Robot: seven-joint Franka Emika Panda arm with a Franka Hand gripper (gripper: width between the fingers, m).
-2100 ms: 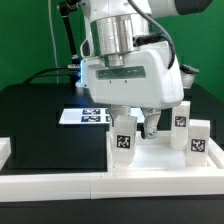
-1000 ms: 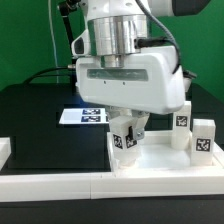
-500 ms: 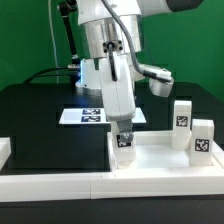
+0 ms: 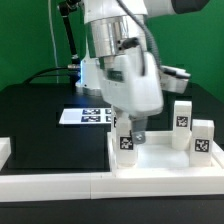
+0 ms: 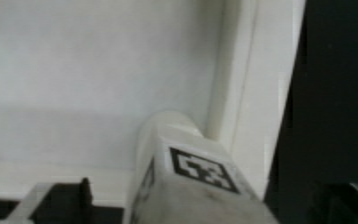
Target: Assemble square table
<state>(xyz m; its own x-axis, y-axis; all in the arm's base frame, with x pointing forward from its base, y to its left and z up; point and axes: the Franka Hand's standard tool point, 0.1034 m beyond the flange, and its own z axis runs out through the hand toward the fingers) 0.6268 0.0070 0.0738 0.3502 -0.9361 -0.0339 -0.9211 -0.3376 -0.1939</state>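
The white square tabletop [image 4: 165,160] lies at the exterior view's right, rim up; its inside and rim also show in the wrist view [image 5: 87,90]. My gripper [image 4: 128,134] is open around a white tagged leg [image 4: 126,143], which stands upright at the tabletop's near-left corner. In the wrist view the leg [image 5: 194,175] is in the space between my dark fingers [image 5: 64,200]. Two more tagged legs [image 4: 181,120] [image 4: 202,141] stand upright on the tabletop's right side. A fourth leg is partly visible behind the near-left leg.
The marker board [image 4: 88,116] lies on the black table behind the gripper. A long white border bar [image 4: 70,186] runs along the front, with a white block [image 4: 5,150] at the left. Cables and a stand are at the back left.
The hand has shifted slightly at the leg at the tabletop's corner and turned about its vertical axis. The leg stays at the same corner; the two legs on the right have not moved.
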